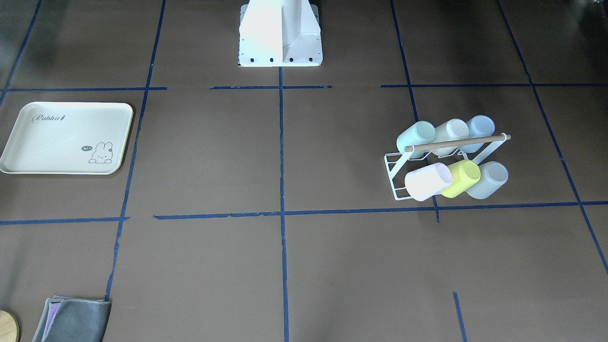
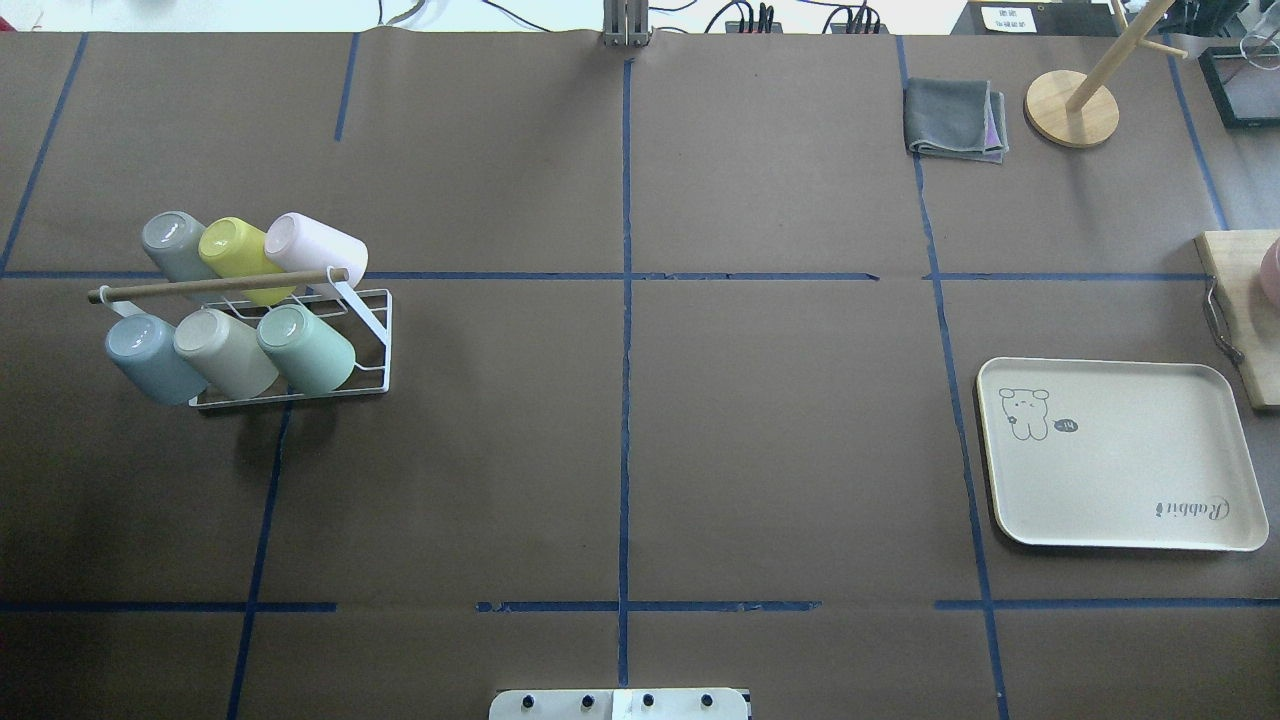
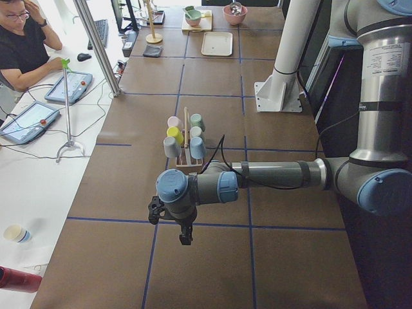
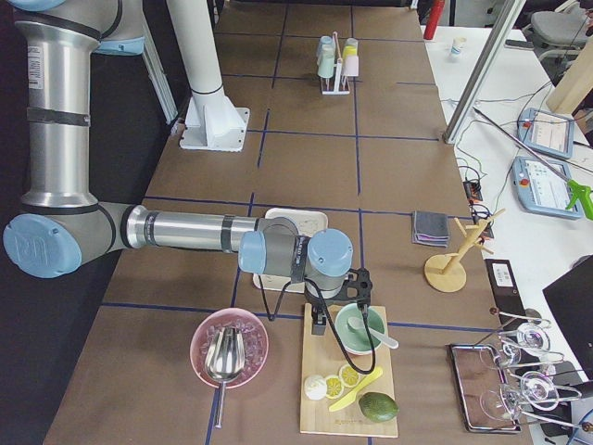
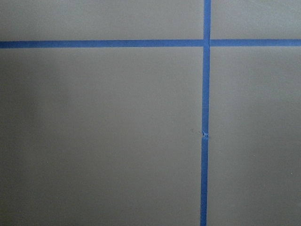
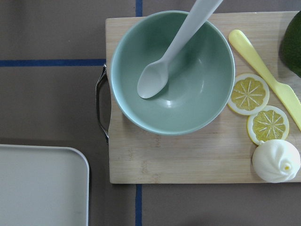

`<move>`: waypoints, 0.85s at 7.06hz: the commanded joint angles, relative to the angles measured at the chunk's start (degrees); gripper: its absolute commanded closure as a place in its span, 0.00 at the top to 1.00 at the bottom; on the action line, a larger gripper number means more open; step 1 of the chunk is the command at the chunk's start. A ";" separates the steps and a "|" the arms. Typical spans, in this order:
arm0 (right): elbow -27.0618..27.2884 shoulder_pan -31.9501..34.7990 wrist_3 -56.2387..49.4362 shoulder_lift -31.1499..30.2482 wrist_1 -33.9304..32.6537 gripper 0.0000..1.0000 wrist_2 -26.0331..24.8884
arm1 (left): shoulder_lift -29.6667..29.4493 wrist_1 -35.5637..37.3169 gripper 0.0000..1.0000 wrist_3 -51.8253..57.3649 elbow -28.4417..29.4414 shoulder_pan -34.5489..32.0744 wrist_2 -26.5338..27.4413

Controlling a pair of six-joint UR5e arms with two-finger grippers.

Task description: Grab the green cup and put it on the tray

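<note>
The green cup [image 2: 305, 362] lay tilted on the wire rack [image 2: 388, 340] at the worktop's nine o'clock, just beside a beige cup [image 2: 225, 352]. Grasping from its free three o'clock side looked safest, clear of the wooden rod [image 2: 215, 284]. The tray [image 2: 1150, 470] sat at four o'clock. I could tell that the left end effector [image 3: 185, 238] and right end effector [image 4: 320, 324] were both released.

"Can you tell how the left gripper [image 3: 185, 237] stands?"

"Yes, it is open. It shows only in the left side view, small and dark. The right gripper [image 4: 318, 323] is open too, as seen in the right side view."

"And the tray [image 6: 42, 188]?"

"The right wrist view cuts it at the left and bottom edges, so only a corner shows. In the right side view the near arm hides most of it."

"The green cup [image 1: 417, 134]?"

"In the front-facing view the end of the wooden rod [image 1: 456, 142] covers its lower edge."
</note>
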 commanded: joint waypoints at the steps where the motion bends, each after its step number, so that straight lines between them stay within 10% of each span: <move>1: 0.08 -0.03 0.50 0.28 -0.01 1.00 0.00 | -0.17 0.00 1.00 -0.03 -0.01 0.00 0.00; 6: 0.78 -0.03 0.50 0.28 -0.01 1.00 0.53 | -0.61 -0.09 1.00 -0.12 -0.53 0.00 -0.09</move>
